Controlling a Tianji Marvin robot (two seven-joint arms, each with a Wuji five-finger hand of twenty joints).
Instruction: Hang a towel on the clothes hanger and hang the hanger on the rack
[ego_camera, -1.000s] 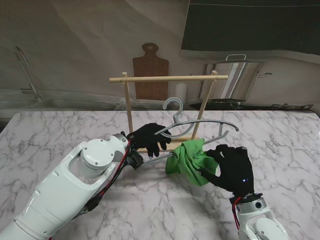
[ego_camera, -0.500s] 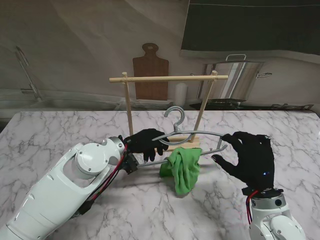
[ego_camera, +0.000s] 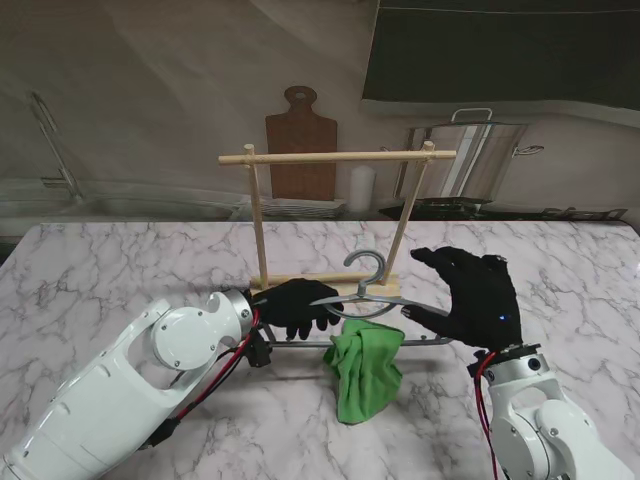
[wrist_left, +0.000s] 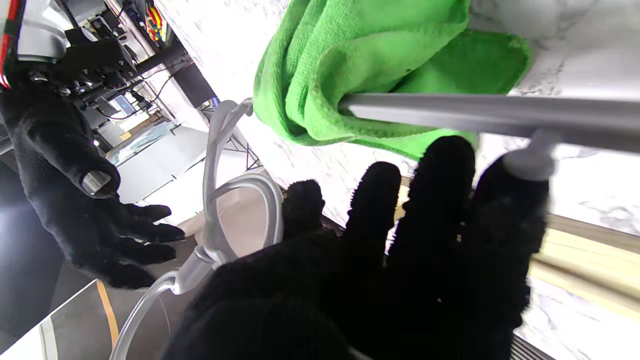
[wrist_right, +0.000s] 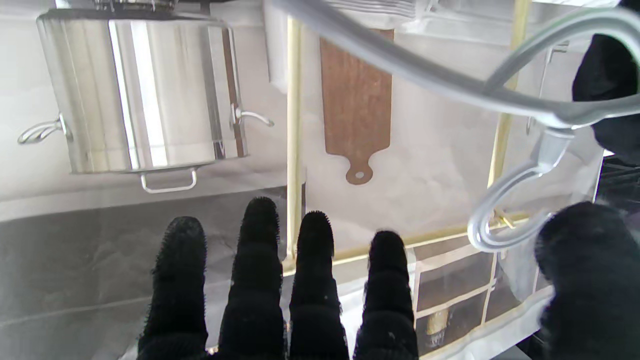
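Stand view, nearest first. The green towel (ego_camera: 365, 367) hangs bunched over the lower bar of the grey hanger (ego_camera: 372, 312), near the bar's middle, its free end reaching down toward the tabletop (ego_camera: 120, 270); whether it touches cannot be told. The left hand (ego_camera: 297, 303) is closed on the hanger's left shoulder and carries it alone. The right hand (ego_camera: 472, 297) holds nothing, fingers spread, just beside the hanger's right end, with possible thumb contact that is not resolved. Beyond stands the wooden rack (ego_camera: 337, 156), its top rail higher than the hanger's hook.

Risks, as judged: with a one-sided grasp the hanger may tip, letting the narrowly bunched towel slide along the smooth bar and drop off. The hook faces a rail set well above it, so a short lift could knock the light rack over.

Not resolved: the left wrist view shows the left fingers (wrist_left: 440, 210) against the bar but the palm covers the grip itself. The rack's base is largely masked by hand and hanger. The right wrist view shows the hook (wrist_right: 505, 210).
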